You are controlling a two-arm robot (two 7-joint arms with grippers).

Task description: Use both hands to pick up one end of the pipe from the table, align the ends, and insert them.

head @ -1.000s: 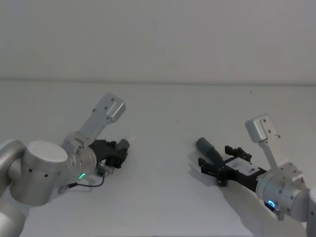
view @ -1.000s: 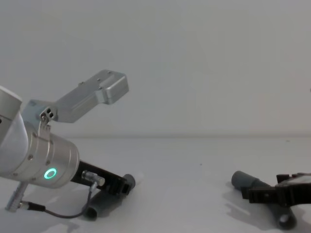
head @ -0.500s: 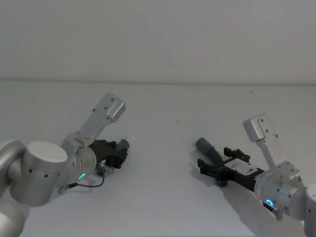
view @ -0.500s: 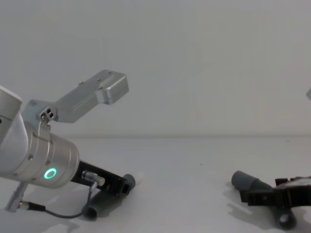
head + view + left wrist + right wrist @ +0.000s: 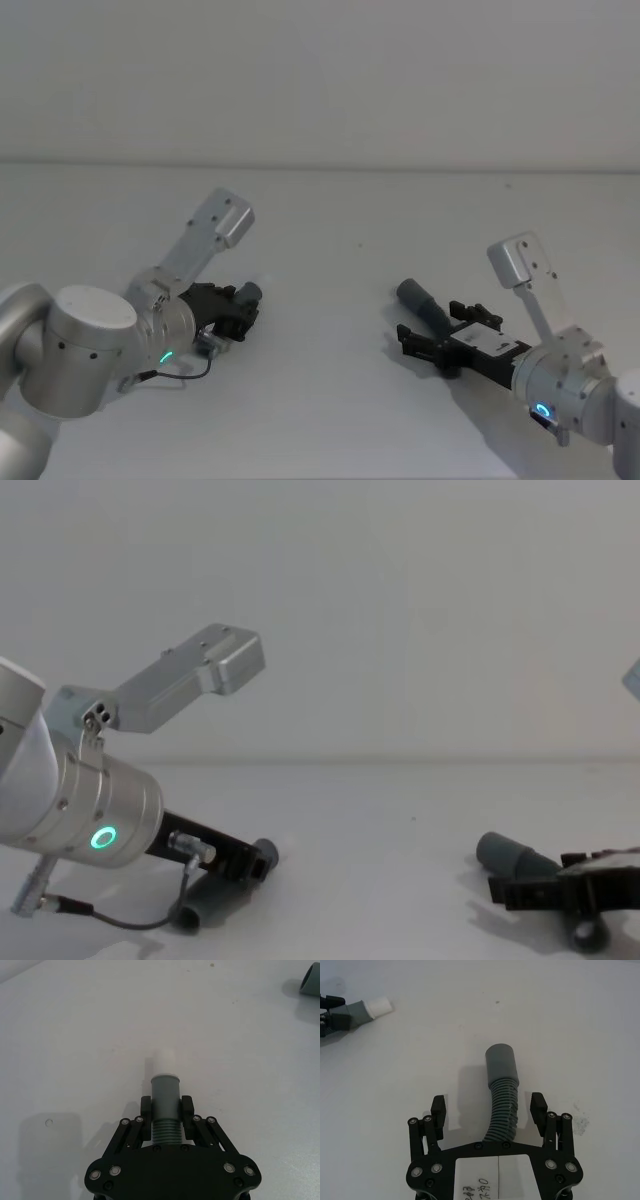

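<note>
1. The table (image 5: 330,220) is seen bearing both hose pieces, well apart, left and right.
2. The left gripper (image 5: 166,1105) is clamped on the left hose piece (image 5: 165,1091), low by the table, so its white tip (image 5: 164,1062) is left free for insertion.
3. The right gripper (image 5: 487,1101) is spread wide astride the right hose piece (image 5: 503,1110) without touching it, and the grey cuff (image 5: 501,1062) is pointed far-left.

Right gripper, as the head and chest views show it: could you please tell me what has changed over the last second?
The right gripper has sunk a little toward the table and eased slightly toward the robot's left. Its open fingers straddle the socket piece without gripping it. Unchanged: the left gripper stays shut on the spigot piece, and neither piece has shifted.
</note>
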